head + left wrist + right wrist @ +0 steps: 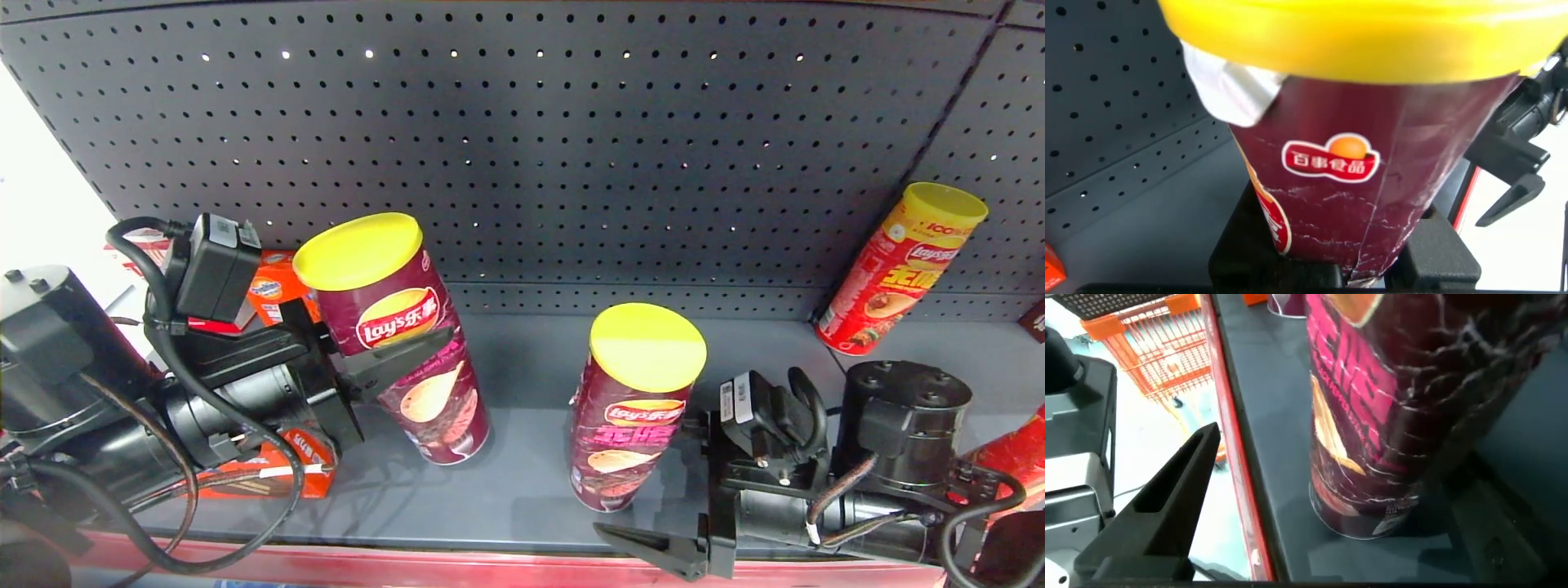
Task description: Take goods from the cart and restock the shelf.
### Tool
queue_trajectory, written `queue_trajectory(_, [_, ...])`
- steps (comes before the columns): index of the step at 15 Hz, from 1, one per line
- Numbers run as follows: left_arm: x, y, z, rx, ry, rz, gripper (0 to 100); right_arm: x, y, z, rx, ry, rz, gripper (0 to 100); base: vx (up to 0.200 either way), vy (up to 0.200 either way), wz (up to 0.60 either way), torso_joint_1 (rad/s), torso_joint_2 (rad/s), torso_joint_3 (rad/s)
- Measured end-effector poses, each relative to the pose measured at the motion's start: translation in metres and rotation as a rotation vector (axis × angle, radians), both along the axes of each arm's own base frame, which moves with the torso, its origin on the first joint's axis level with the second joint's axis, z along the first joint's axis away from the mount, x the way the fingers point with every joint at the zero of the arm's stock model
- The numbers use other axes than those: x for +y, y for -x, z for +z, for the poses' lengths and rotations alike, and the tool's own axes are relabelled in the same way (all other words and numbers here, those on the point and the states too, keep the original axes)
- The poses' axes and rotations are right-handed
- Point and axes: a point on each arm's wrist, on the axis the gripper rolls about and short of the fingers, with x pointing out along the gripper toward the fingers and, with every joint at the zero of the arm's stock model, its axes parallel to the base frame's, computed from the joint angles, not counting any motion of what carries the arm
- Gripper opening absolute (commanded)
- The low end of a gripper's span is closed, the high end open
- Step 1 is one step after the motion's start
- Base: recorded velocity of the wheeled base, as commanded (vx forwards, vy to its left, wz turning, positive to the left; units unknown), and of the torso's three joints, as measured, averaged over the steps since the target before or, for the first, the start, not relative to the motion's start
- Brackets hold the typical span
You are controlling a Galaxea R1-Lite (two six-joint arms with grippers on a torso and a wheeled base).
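Jaws clamped on one chip can, spread around the other.
Left gripper (pixel 400 355) held a yellow-lidded maroon can (pixel 392 327) at mid-body, tilted, its base low over the shelf (pixel 531 384), far left of the red can (pixel 898 269) that leaned against the pegboard. Right gripper (pixel 645 482) straddled a second maroon can (pixel 633 408), upright on the shelf, left of the red can and nearer the front edge; whether those jaws touched it could not be told.
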Motion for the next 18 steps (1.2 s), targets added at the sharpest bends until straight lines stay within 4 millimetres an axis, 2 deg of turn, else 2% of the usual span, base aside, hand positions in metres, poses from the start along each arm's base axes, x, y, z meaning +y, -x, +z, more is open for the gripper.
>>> queue_trajectory(5, [0.000,0.000,0.000,0.001,0.000,0.000,0,-0.004,0.001,0.003,-0.012,-0.001,-0.059,100,0.000,0.000,0.00,0.000,0.00,0.000])
queue_trajectory(8, [0.000,0.000,0.000,-0.002,0.000,-0.003,0,-0.013,0.011,0.012,-0.027,-0.020,-0.074,100,0.000,0.000,0.00,0.000,0.00,0.000])
queue_trajectory(10, [0.000,0.000,0.001,-0.004,0.001,-0.005,0,-0.028,0.023,0.017,-0.037,-0.025,-0.109,100,0.000,0.000,0.00,0.000,0.00,0.000])
queue_trajectory(14, [-0.001,0.000,0.001,-0.004,0.001,-0.009,0,-0.068,0.065,0.033,-0.053,-0.025,-0.214,100,0.000,0.000,0.00,0.000,0.00,0.000])
queue_trajectory(18, [-0.002,-0.001,0.001,-0.005,0.001,-0.010,0,-0.111,0.122,0.033,-0.041,0.021,-0.397,100,0.000,0.000,0.00,0.000,0.00,0.000])
